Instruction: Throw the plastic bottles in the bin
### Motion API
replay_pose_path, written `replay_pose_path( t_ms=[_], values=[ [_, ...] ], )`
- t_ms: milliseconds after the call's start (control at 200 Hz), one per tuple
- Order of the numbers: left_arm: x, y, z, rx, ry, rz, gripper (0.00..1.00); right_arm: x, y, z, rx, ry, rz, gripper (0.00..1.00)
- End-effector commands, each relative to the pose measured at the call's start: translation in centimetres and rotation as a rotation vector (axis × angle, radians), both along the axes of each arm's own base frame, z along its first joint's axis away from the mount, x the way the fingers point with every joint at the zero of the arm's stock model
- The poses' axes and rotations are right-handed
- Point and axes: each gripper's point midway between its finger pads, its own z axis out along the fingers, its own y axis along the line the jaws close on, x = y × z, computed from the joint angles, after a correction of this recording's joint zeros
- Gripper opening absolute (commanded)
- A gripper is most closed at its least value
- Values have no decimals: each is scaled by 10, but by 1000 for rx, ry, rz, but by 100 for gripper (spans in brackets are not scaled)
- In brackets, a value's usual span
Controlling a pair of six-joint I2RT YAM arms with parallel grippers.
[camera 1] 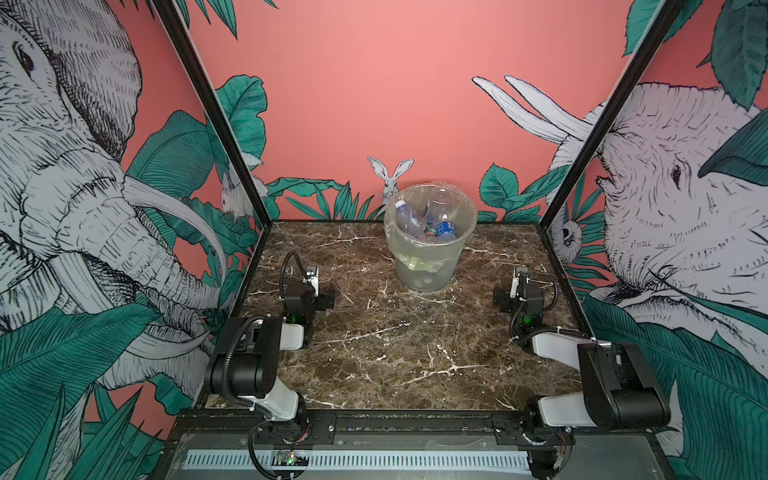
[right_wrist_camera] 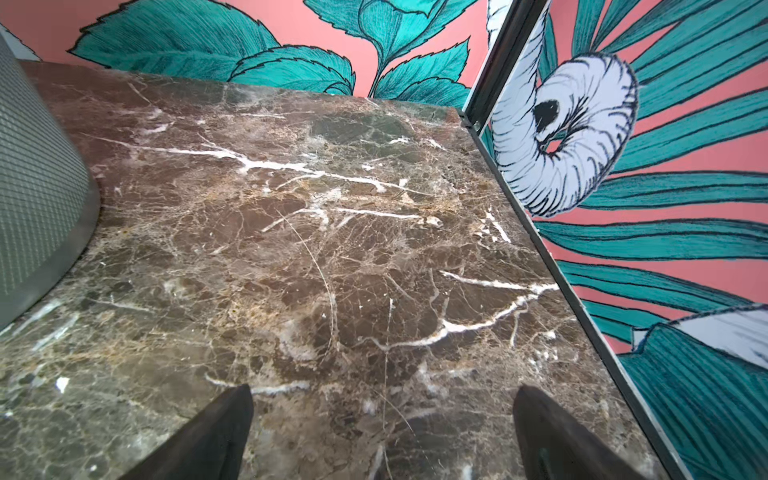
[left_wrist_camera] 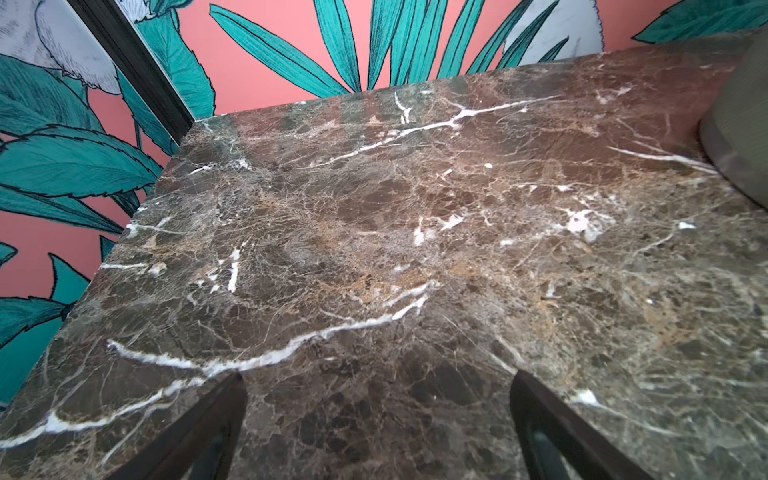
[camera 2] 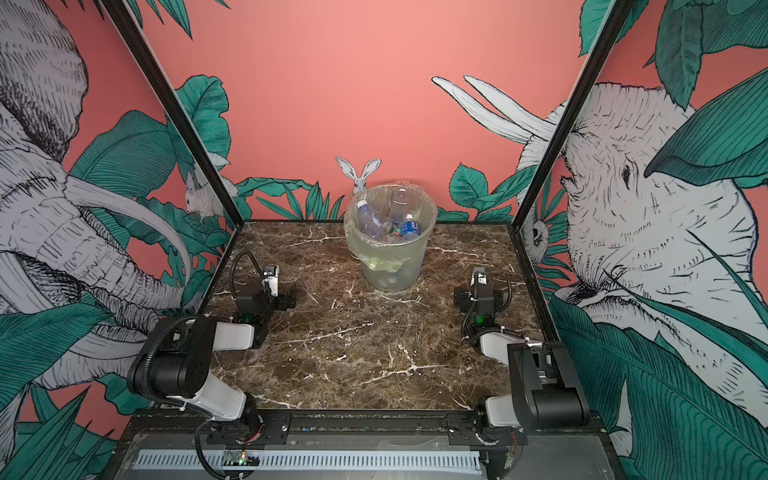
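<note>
The bin (camera 1: pixel 419 270) (camera 2: pixel 388 270), translucent grey-white with a clear bag liner, stands at the back middle of the marble table in both top views. Several plastic bottles lie inside it, among them a blue-labelled one (camera 1: pixel 446 229) (camera 2: pixel 410 228) and a clear one with a white cap (camera 1: pixel 404 216). No bottle shows on the tabletop. My left gripper (camera 1: pixel 314 287) (camera 2: pixel 274 291) (left_wrist_camera: pixel 379 376) rests low at the left, open, with only marble between its fingers. My right gripper (camera 1: pixel 517 289) (camera 2: pixel 478 291) (right_wrist_camera: pixel 385 388) rests low at the right, open and empty too. Both sit apart from the bin.
The brown marble tabletop (camera 1: pixel 395 353) is ringed by painted wall panels and black frame posts at the back corners. The bin's base shows at the edge of the left wrist view (left_wrist_camera: pixel 739 158) and its wall in the right wrist view (right_wrist_camera: pixel 37 187). Both arms are folded near the front.
</note>
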Motion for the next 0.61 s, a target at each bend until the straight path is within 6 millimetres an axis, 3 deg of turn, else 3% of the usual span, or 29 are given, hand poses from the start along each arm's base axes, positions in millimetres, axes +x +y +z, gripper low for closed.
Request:
replay_pose_path(
  t_ms=[0, 600],
  values=[
    [2, 1, 11, 9, -40, -6, 100, 11, 7, 2, -2, -91, 47, 100],
    [2, 1, 11, 8, -40, -5, 100, 11, 4, 1, 5, -97, 34, 99]
  ],
)
